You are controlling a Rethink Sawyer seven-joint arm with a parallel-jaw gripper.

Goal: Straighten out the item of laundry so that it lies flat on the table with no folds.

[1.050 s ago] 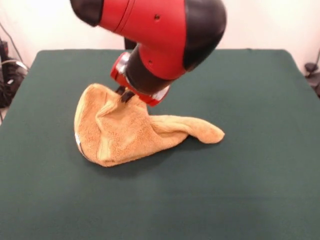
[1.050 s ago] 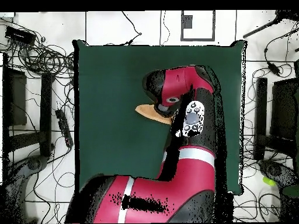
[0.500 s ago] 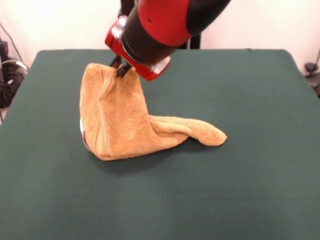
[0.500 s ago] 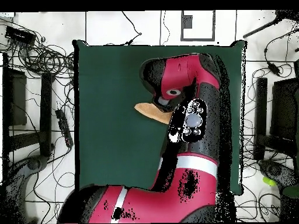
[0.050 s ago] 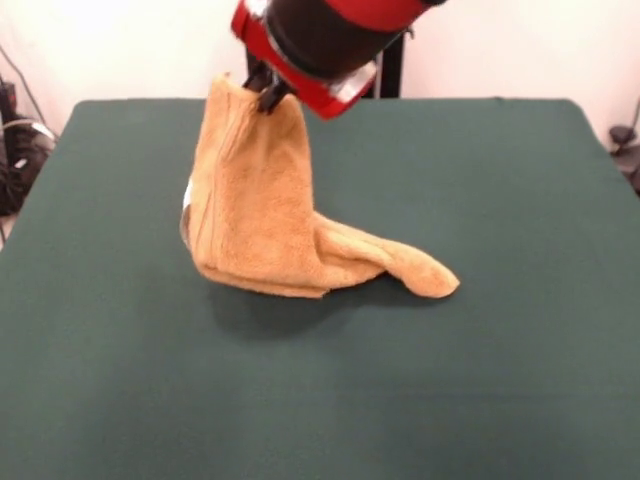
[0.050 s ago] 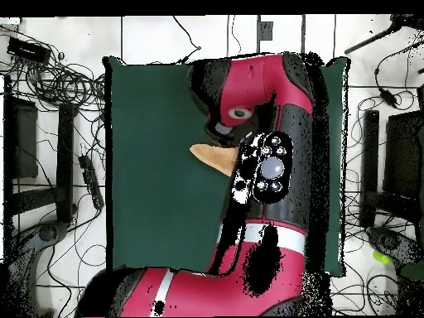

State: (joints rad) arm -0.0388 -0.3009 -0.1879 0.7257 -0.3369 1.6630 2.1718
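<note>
The item of laundry (image 5: 260, 210), an orange-tan terry towel, hangs folded from one pinched top edge, its lower part still resting on the green table (image 5: 500, 330). One end trails right along the cloth to a rounded tip. My gripper (image 5: 265, 92) is shut on the towel's upper edge, well above the table. A small white label shows at the towel's left edge. In the overhead view the arm hides the gripper and most of the towel; only an orange tip (image 6: 211, 155) sticks out to the arm's left.
Cables and equipment (image 6: 58, 83) lie on the floor around the table in the overhead view. A dark stand (image 5: 390, 70) rises behind the table's far edge.
My gripper has risen and shifted slightly right, lifting the towel's pinched edge higher. The towel now hangs taller and narrower, with less of it lying on the table.
</note>
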